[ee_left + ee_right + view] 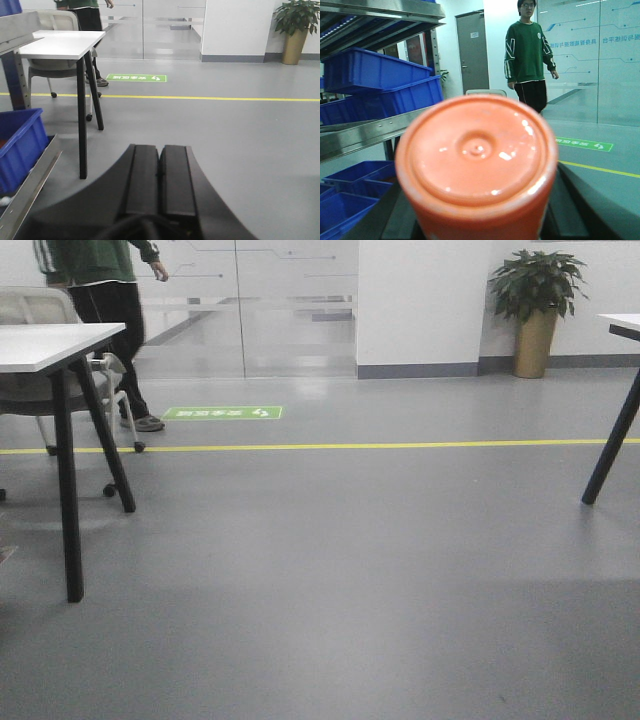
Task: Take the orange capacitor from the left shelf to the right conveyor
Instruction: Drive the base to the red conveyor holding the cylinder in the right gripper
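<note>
The orange capacitor [476, 160] fills the right wrist view, its glossy round end facing the camera. My right gripper [480, 222] is shut on it, with dark fingers [570, 210] showing on both sides. The capacitor is in the air beside the left shelf [365, 135], whose steel rail runs along the left. My left gripper [159, 150] is shut and empty above the grey floor, next to the shelf's steel lip [30, 185]. The right conveyor is out of view.
Blue bins [380, 75] sit on the shelf levels, and one [17, 145] is at the lower left. A white table [50, 340] with black legs and a chair stands left. A person in green [527, 55] walks near the glass wall. A potted plant [535, 310] stands at the back right.
</note>
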Motion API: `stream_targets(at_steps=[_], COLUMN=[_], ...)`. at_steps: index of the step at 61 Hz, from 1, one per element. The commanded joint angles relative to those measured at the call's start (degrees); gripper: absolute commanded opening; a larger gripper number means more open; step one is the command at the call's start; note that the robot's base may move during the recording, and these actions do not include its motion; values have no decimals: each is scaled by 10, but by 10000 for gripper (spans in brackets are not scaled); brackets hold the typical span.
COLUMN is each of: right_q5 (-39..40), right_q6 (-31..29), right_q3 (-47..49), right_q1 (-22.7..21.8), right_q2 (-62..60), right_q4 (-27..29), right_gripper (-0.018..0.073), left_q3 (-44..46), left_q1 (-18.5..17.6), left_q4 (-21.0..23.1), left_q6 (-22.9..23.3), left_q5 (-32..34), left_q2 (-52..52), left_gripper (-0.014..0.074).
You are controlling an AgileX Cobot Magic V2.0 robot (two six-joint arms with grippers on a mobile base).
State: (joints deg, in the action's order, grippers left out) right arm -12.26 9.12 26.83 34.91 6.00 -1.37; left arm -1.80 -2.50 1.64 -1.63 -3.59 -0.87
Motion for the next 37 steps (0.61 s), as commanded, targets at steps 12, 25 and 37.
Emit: stream_targets(at_steps=[12, 25, 37], right_q5=[49, 49, 49], right_q6=[-4, -4, -4], right_q3=[16, 16, 16], right_q1=[0, 0, 0], right_q2=[8, 8, 8], right_q4=[1, 1, 1], right_gripper=[46, 46, 46], left_q3=[-15, -15, -15], left_q1=[-3, -3, -3], left_q4=[3, 3, 3], left_q6=[2, 2, 2], left_q5=[50, 50, 50], left_q2=[-6, -6, -6], left_gripper=[-125, -125, -125])
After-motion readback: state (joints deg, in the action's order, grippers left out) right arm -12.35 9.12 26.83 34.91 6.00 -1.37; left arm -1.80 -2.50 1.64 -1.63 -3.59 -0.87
